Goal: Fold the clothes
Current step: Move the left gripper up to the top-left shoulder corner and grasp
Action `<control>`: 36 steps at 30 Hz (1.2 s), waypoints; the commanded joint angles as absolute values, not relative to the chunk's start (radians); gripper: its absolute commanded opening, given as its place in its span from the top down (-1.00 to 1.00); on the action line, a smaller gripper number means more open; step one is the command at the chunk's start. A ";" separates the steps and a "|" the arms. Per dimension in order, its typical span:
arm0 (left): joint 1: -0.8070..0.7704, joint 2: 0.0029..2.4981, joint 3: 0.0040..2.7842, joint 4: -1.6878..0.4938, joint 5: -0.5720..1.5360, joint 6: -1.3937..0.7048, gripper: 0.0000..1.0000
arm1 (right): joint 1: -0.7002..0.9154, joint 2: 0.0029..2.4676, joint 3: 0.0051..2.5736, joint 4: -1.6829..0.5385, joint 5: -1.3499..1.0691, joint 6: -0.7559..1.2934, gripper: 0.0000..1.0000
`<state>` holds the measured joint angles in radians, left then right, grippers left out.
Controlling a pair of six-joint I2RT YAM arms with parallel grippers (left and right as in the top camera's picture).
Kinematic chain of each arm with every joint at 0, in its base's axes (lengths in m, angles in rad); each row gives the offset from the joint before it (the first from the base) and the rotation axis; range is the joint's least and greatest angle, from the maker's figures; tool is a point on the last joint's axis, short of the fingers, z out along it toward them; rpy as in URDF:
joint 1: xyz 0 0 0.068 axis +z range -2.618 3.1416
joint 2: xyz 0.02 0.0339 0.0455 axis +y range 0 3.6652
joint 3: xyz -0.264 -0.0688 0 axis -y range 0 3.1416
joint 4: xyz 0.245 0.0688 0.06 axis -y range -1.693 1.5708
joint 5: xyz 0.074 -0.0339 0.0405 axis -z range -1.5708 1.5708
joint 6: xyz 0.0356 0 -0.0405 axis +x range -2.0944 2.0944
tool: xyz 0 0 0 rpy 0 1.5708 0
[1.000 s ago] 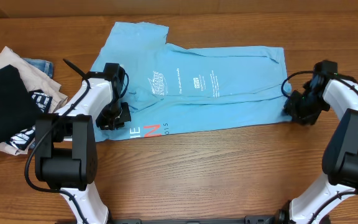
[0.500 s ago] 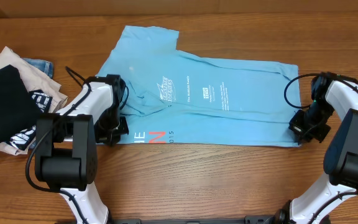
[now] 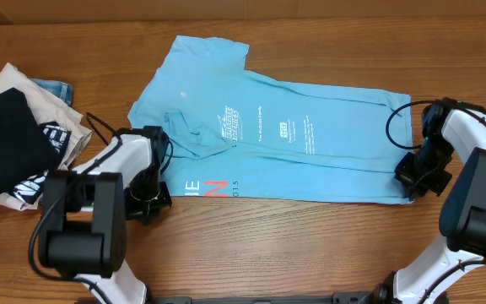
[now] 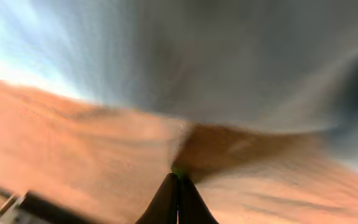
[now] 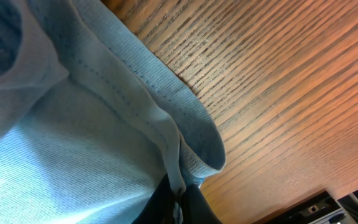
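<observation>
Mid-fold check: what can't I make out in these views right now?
- Left wrist view: motion blur; the left tool looks shut, but whether it pinches the T-shirt is unreadable.
- Overhead: the arms hide both tools' fingertips; the right tool gripping the hem shows only in the right wrist view.
- Overhead: the shirt's white print is too small to read.
- Overhead: the black garment is cut by the left edge.

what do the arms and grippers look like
The left arm and right arm have white links and bulky black joint housings. A thin black cable loops out near each wrist. The left gripper and right gripper are black with dark tapered fingers.
</observation>
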<state>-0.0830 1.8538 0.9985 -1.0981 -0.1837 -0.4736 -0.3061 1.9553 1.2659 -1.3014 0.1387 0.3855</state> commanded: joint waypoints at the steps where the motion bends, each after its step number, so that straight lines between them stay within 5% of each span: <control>1: -0.079 1.661 0.992 -1.052 -0.164 -0.503 0.92 | -0.310 1.927 1.263 -1.296 0.164 0.394 0.88; 5: -0.079 1.540 0.992 -0.916 -0.165 -0.493 0.79 | -0.310 1.927 1.263 -1.291 0.164 0.394 0.87; 14: -0.072 1.753 0.967 -0.735 -0.218 -0.494 0.83 | -0.310 1.927 1.263 -1.290 0.164 0.393 0.87; 27: 0.070 1.843 0.944 -1.093 -0.243 -0.574 0.91 | -0.310 1.927 1.263 -1.302 0.164 0.393 0.86; 36: 0.091 1.764 0.976 -1.057 -0.184 -0.552 0.91 | -0.310 1.914 1.263 -1.330 0.118 0.387 0.86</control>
<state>0.0895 1.8221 0.9512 -1.0878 -0.2199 -0.5514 -0.3061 1.9553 1.2655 -1.3319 0.1310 0.3882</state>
